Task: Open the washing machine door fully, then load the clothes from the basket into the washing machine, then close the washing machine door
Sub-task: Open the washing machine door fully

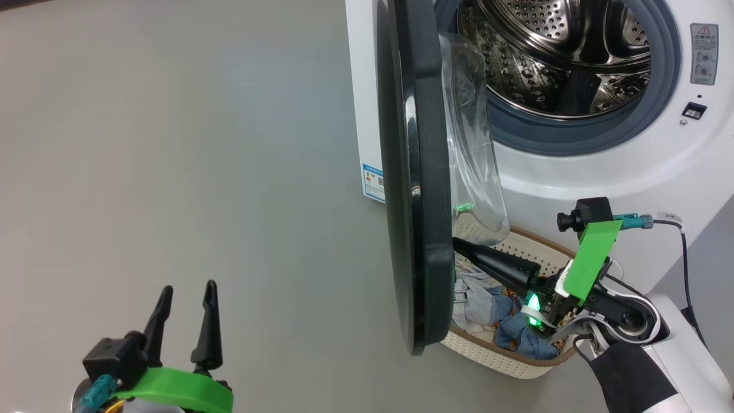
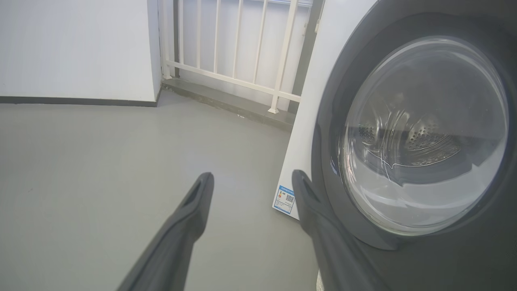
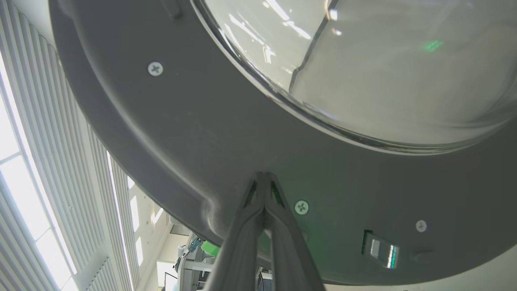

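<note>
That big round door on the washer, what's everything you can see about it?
The washing machine door is a wide round disc, glossy black outside, with a clear bulging glass window. Its inner face is matte grey, plastic-looking, with screws and a small shiny catch. It stands swung out, edge-on to the head camera, partly over the basket. The right gripper, shut, has its tips against the inner face.

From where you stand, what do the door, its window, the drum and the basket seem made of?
Washing machine door: probably glossy black plastic, with sharp highlights. Window: clear glass or plastic, see-through with reflections; I cannot tell which. Drum: seemingly polished steel, mirror-bright, perforated. Basket: matte cream plastic with moulded holes, brown woven-look rim.
</note>
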Controlling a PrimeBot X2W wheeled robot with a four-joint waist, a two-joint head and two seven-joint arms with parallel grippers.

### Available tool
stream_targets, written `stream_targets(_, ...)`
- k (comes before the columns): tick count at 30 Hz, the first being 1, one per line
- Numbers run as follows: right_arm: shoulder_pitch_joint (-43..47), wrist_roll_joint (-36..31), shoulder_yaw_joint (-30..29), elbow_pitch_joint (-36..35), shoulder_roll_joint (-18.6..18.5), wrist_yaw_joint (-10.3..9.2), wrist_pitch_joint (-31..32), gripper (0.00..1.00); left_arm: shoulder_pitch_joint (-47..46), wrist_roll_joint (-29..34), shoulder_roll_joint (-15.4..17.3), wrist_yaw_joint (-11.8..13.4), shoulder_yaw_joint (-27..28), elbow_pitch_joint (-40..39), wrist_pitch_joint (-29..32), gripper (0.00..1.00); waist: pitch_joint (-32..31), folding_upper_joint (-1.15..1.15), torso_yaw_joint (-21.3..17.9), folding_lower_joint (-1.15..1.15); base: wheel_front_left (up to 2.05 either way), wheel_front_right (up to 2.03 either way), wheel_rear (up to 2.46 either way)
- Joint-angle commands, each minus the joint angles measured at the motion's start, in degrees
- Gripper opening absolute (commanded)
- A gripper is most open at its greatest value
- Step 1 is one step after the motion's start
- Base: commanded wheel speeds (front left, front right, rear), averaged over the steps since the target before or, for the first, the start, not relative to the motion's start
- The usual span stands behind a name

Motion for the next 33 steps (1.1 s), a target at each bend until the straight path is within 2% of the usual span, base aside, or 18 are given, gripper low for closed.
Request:
stream_targets(1,-1.9,-0.44,0.56,-1.31,0.79,0.1,0.47,0.0,-0.85,0.49,1.01,-0.07,1.96,-1.61,-0.36,1.0,-0.06,0.0,-0.08,0.0,0.0,0.0,0.0)
stream_targets(10,0.32,-0.94,-1.98,-1.68,0.63,0.1,-0.15,0.0,-1.56,0.56,1.01,-0.08,0.6,-0.13,-0.36,1.0,-1.96,0.0,-0.98,0.0,0.0,0.0,0.0)
stream_targets(18,2.94,-1.57,-3.81,-4.1,0.86,0.1,-0.72,0.0,-1.68,0.7,1.01,-0.09,1.08,0.55,-0.36,1.0,-3.02,0.0,-6.4,0.0,0.0,0.0,0.0)
stream_targets(19,3.38,-1.79,-4.09,-4.56,0.84,0.1,-1.02,0.07,-1.63,0.48,1.01,-0.09,1.19,0.48,-0.36,1.0,-3.11,0.0,-7.28,0.0,0.0,0.0,0.0)
stream_targets(21,4.43,-2.03,-4.71,-5.43,0.98,0.1,-1.72,0.27,-1.59,0.11,1.01,-0.09,1.42,0.36,-0.36,1.0,-3.3,0.0,-9.05,0.0,0.0,0.0,0.0)
stream_targets(22,5.03,-2.2,-5.0,-5.99,1.01,0.1,-2.07,0.42,-1.58,0.04,1.01,-0.09,1.54,0.29,-0.36,1.0,-3.37,0.0,-9.94,0.0,0.0,0.0,0.0)
stream_targets(23,5.67,-2.3,-5.29,-6.63,1.05,0.1,-2.4,0.67,-1.55,0.01,1.01,-0.09,1.68,0.18,-0.36,1.0,-3.43,0.0,-10.82,0.0,0.0,0.0,0.0)
stream_targets(24,6.34,-2.38,-5.56,-7.33,1.07,0.1,-2.64,0.96,-1.49,0.06,1.01,-0.09,1.85,0.08,-0.36,1.0,-3.47,0.0,-11.73,0.0,0.0,0.0,0.0)
stream_targets(25,7.01,-2.55,-5.84,-8.02,1.01,0.1,-2.93,1.0,-1.43,0.09,1.01,-0.09,2.07,0.01,-0.36,1.0,-3.49,0.0,-12.64,0.0,0.0,0.0,0.0)
stream_targets(33,12.18,-6.4,-6.92,-13.38,0.8,0.1,-7.29,1.0,-1.02,0.09,1.01,-0.09,4.24,-0.65,-0.36,1.0,-3.37,0.0,-19.54,0.0,0.0,0.0,0.0)
